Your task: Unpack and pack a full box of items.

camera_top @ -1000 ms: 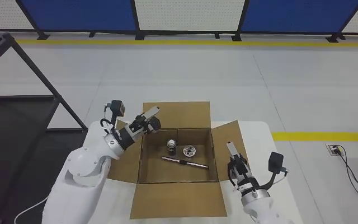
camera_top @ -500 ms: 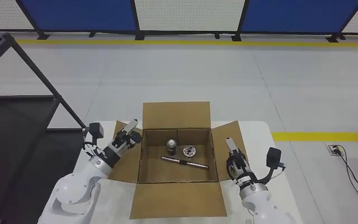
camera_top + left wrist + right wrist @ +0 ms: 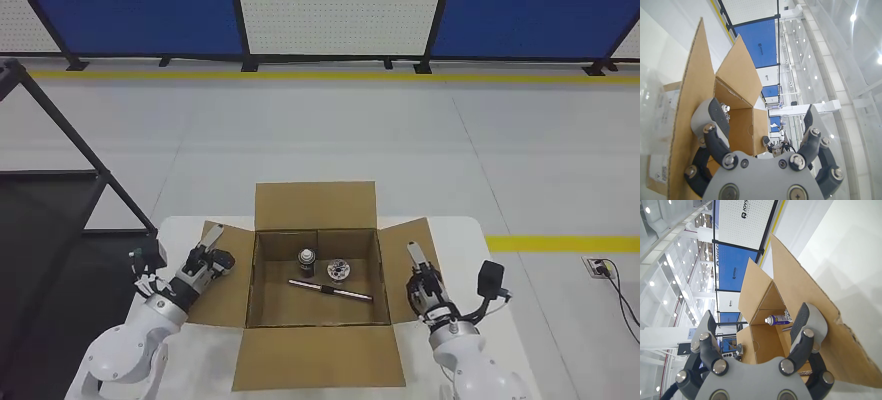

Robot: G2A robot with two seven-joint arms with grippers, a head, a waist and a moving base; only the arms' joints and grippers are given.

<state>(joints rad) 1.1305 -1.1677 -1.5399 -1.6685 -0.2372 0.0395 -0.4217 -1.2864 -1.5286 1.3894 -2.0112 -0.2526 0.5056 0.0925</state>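
An open cardboard box [image 3: 316, 206] stands on the white table with all flaps spread. Inside it are a blue-and-white spray can [image 3: 306, 262] [image 3: 776, 319], a small round metal part [image 3: 339, 268] and a thin metal rod [image 3: 331, 290] [image 3: 786, 329]. My left gripper [image 3: 210, 248] [image 3: 762, 115] is above the left flap [image 3: 696, 72], outside the box, open and holding nothing. Over the right flap [image 3: 810, 294] my right gripper [image 3: 414, 262] [image 3: 755, 323] is likewise open, with nothing between its fingers, facing the box's inside.
The table [image 3: 455, 230] has bare strips left and right of the box. A black frame [image 3: 60, 130] stands beyond the table's left edge. The near flap [image 3: 318, 355] lies flat toward me, and the far flap stands open behind the box.
My left arm has drawn back from the box's far left corner toward the near left, ending over the left flap. The right gripper has shifted only slightly.
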